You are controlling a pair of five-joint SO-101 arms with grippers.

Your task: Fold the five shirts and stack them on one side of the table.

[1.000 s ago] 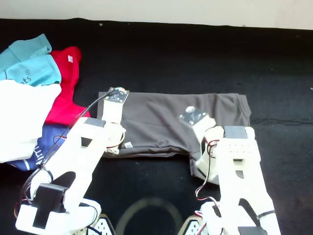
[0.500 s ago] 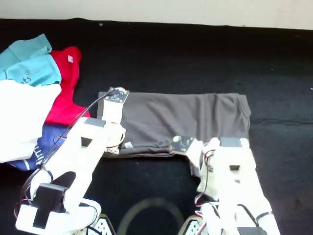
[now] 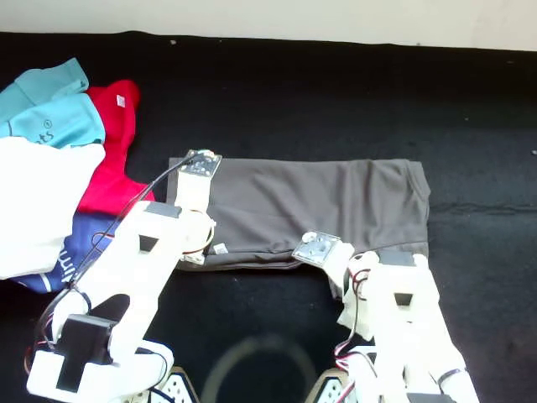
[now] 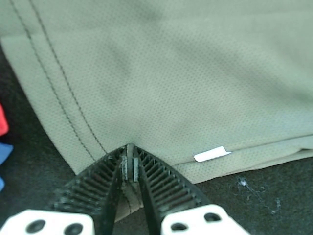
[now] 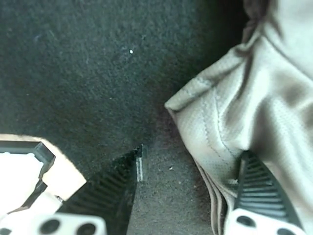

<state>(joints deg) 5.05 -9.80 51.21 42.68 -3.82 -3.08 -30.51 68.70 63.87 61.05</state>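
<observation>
Two left fingers [image 4: 105,178] clamp the grey shirt [image 4: 195,73]; right fingers [image 5: 115,188] straddle its edge.

I see the grey shirt [image 3: 310,206] lying flat mid-counter [image 3: 336,101], folded into a wide rectangle, with its near right corner bunched. Just beside its left edge, the teal shirt [image 3: 50,109], red shirt [image 3: 117,159], white shirt [image 3: 38,197] and blue shirt [image 3: 75,252] lie crumpled in one overlapping heap.

From above, you cannot see the near corners of the grey shirt [image 3: 310,206]: the left arm [image 3: 155,252] covers one and the right arm [image 3: 403,302] covers the other. The white shirt [image 3: 38,201] runs off the picture's edge. It also lies over most of the blue shirt [image 3: 80,243], so you cannot tell how that one lies.
</observation>
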